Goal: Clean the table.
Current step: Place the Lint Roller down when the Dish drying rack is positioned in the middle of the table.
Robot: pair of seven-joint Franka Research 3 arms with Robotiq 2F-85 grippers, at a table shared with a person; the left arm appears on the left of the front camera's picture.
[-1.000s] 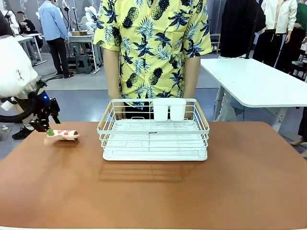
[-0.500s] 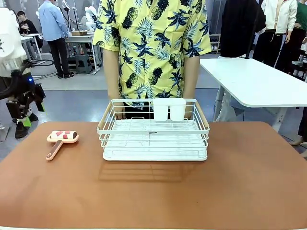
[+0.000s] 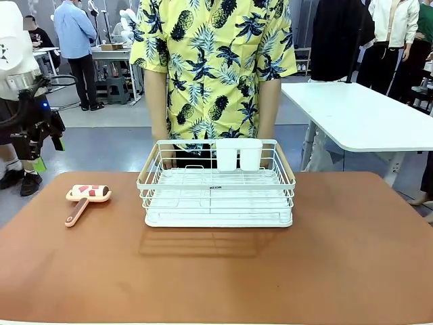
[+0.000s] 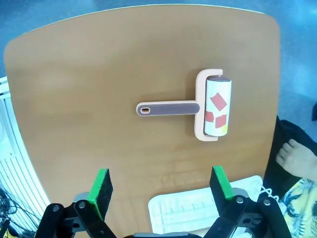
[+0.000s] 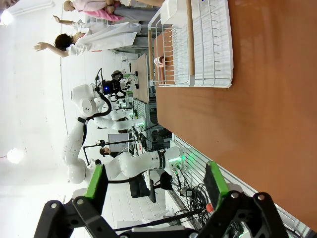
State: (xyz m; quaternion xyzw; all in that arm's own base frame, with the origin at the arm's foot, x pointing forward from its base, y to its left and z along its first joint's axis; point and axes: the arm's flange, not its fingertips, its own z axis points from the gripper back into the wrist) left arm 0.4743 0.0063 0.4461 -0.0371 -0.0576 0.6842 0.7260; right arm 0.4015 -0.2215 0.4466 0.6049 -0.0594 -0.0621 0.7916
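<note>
Hovering wide open, left pincer empty above table.

A pink lint roller with red squares lies flat, well ahead of the left end effector. A white wire dish rack sits farther off, holding two white cups.

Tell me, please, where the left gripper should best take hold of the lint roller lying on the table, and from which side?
Probably the slim handle of the lint roller, from straight above. It lies flat on the table, so open fingers can straddle its narrow width, whereas the roller drum is wider and could turn. The left gripper hangs open above it.
</note>
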